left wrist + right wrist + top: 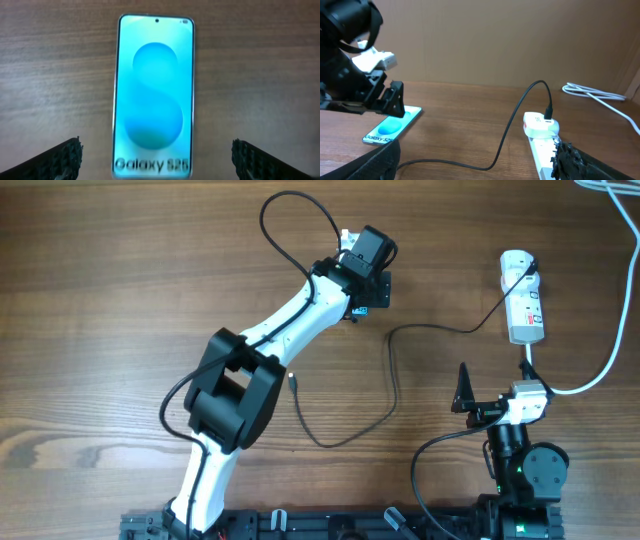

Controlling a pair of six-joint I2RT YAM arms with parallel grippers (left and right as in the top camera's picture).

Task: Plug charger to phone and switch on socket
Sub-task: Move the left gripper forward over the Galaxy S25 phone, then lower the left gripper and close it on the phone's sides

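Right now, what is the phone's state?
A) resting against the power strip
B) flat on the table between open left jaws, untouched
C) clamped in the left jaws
B: the Galaxy S25 phone lies flat on the wooden table, with the left jaws wide open and clear of both its long edges.

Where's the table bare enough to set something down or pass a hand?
Bare wood: everything left of the left arm, and the far strip between the left gripper, above the phone, and the socket. Crowded: the middle, where the charger loops between left arm and right gripper, and the right edge, where the white cord passes the socket.
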